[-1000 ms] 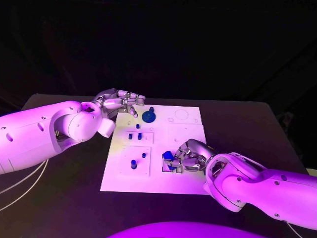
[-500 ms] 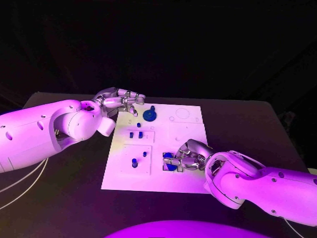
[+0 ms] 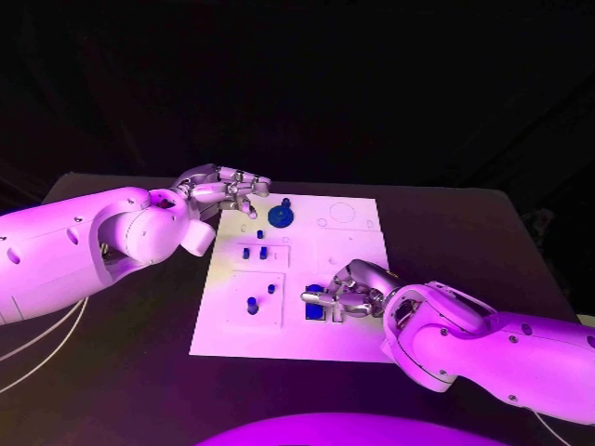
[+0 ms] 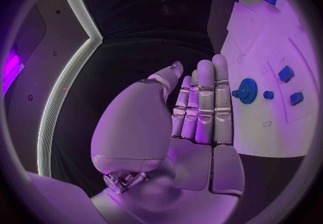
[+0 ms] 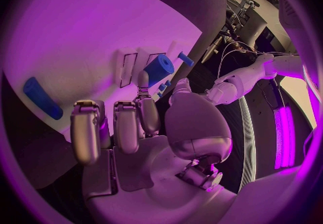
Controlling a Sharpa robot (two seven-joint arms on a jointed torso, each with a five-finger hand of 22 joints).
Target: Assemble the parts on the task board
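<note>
On the board [image 3: 337, 243], small blue parts [image 3: 252, 252] stand left of middle, a blue gear [image 3: 282, 218] near the far edge. The left hand [image 3: 224, 190] hovers beside it, fingers straight and together, empty. The right hand [image 3: 348, 294] has a finger over a blue cylinder [image 5: 159, 67], clearest from its wrist; a blue bar [image 5: 42, 98] lies nearby.

No readable text, labels, brands or numbers anywhere, flat white rectangular task board [image 3: 327, 279] carries only faint outlined rectangles and circles, too small to read as signs
</note>
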